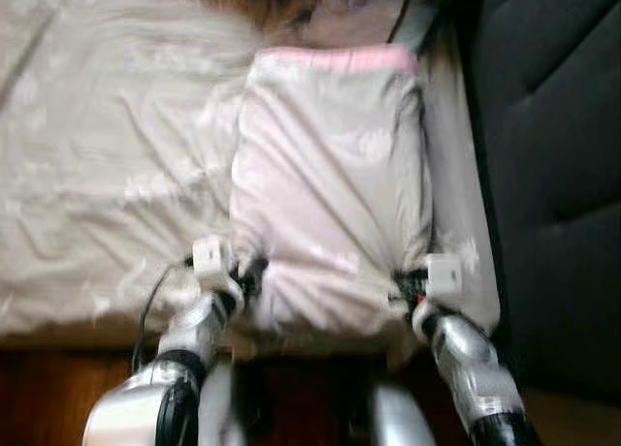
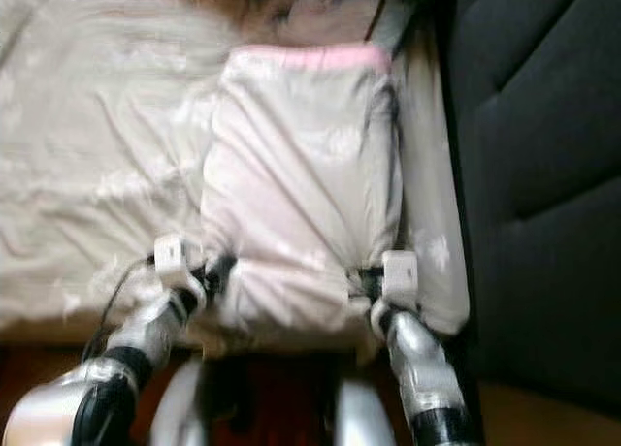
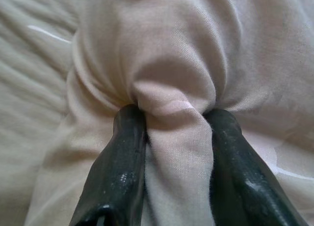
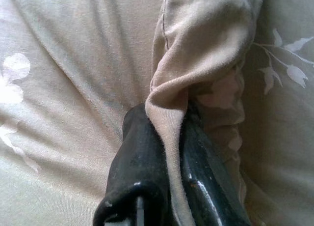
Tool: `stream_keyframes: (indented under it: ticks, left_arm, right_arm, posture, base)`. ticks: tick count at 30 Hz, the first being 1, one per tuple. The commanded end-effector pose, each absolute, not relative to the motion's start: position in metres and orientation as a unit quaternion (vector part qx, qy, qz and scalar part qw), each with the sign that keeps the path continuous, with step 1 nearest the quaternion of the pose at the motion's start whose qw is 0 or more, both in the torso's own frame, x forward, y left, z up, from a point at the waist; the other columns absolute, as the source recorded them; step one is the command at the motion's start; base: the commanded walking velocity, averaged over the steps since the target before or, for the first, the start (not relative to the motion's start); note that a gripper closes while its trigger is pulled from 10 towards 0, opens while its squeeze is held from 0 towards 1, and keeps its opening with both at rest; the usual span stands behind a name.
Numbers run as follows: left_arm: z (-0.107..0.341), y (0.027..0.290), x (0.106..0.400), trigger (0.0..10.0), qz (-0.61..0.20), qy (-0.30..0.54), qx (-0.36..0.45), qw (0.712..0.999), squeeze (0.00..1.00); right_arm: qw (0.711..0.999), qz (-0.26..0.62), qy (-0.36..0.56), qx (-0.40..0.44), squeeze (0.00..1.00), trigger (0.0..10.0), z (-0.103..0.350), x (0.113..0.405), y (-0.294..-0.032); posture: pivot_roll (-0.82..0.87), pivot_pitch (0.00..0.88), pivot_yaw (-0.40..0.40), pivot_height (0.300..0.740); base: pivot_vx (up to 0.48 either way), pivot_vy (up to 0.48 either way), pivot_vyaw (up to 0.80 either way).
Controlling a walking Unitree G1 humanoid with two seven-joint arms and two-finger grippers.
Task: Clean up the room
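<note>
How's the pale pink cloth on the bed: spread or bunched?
Mostly spread flat: the cloth lies open on the bed, gathered only at near corners where left hand and right hand pinch it.

pillow [image 1: 330, 184] | pale pinkish case, pink far edge | flat on floral bedsheet [image 1: 107, 155] | near corners bunched

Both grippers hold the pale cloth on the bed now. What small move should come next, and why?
Probably open both grippers and let go of the corners, leaving the pale cloth lying flat. The left gripper and right gripper each pinch a near corner, and the cloth lies flat on the bedsheet.
</note>
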State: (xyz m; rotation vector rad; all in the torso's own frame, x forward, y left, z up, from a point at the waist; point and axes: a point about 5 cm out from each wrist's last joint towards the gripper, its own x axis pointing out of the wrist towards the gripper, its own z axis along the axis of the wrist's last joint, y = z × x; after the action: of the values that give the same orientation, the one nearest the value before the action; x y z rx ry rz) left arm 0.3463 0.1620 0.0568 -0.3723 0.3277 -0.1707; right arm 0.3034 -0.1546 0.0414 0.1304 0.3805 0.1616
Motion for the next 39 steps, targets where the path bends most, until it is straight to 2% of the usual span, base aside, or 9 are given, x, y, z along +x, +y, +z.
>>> stream_keyframes:
  ticks: [1, 13, 24, 25, 26, 27, 28, 32, 39]
  left_arm:
    - [0.033, 0.157, 0.33, 0.0, -0.088, 0.213, -0.192, 0.954, 0.0]
    - [0.035, 0.158, 0.331, 0.0, -0.092, 0.205, -0.192, 0.955, 0.0]
    - [0.037, 0.159, 0.332, 0.0, -0.1, 0.197, -0.188, 0.957, 0.0]
    - [0.038, 0.16, 0.332, 0.0, -0.099, 0.196, -0.182, 0.959, 0.0]
    - [0.038, 0.161, 0.333, 0.0, -0.095, 0.194, -0.177, 0.96, 0.0]
    - [0.038, 0.162, 0.333, 0.0, -0.094, 0.194, -0.177, 0.96, 0.0]
    - [0.039, 0.163, 0.333, 10.0, -0.092, 0.19, -0.175, 0.962, 0.0]
    - [0.042, 0.167, 0.335, 10.0, -0.083, 0.176, -0.171, 0.966, 0.0]
    - [0.042, 0.177, 0.332, 10.0, -0.062, 0.163, -0.17, 0.97, 0.0]
  right_arm:
    - [0.949, 0.056, 0.301, 0.077, 0.0, 0.0, -0.007, 0.268, -0.161]
    - [0.953, 0.056, 0.287, 0.084, 0.0, 0.0, -0.003, 0.275, -0.158]
    - [0.954, 0.054, 0.281, 0.085, 0.0, 0.0, -0.001, 0.286, -0.154]
    - [0.955, 0.054, 0.279, 0.084, 0.0, 3.0, -0.001, 0.287, -0.153]
    - [0.957, 0.054, 0.272, 0.081, 0.0, 7.1, 0.001, 0.29, -0.152]
    - [0.958, 0.054, 0.27, 0.08, 0.0, 7.1, 0.002, 0.291, -0.152]
    - [0.958, 0.054, 0.268, 0.082, 0.0, 10.0, 0.003, 0.292, -0.151]
    - [0.967, 0.05, 0.24, 0.073, 0.0, 10.0, 0.011, 0.302, -0.152]
    - [0.971, 0.046, 0.219, 0.08, 0.0, 10.0, 0.016, 0.307, -0.157]
  posture:
    - [-0.25, 0.447, -0.089, 0.655]
    - [-0.23, 0.426, -0.08, 0.655]
    - [-0.2, 0.372, -0.061, 0.655]
    - [-0.2, 0.367, -0.06, 0.655]
    - [-0.19, 0.351, -0.058, 0.655]
    - [-0.19, 0.351, -0.058, 0.655]
    - [-0.19, 0.332, -0.054, 0.655]
    - [-0.16, 0.276, -0.044, 0.655]
    - [-0.14, 0.249, -0.04, 0.655]
  base:
    - [0.0, 0.0, 0.0]
    - [0.0, 0.0, 0.0]
    - [0.0, 0.0, 0.0]
    - [0.0, 0.0, 0.0]
    - [0.0, 0.0, 0.0]
    - [0.0, 0.0, 0.0]
    - [0.0, 0.0, 0.0]
    - [0.0, 0.0, 0.0]
    - [0.0, 0.0, 0.0]
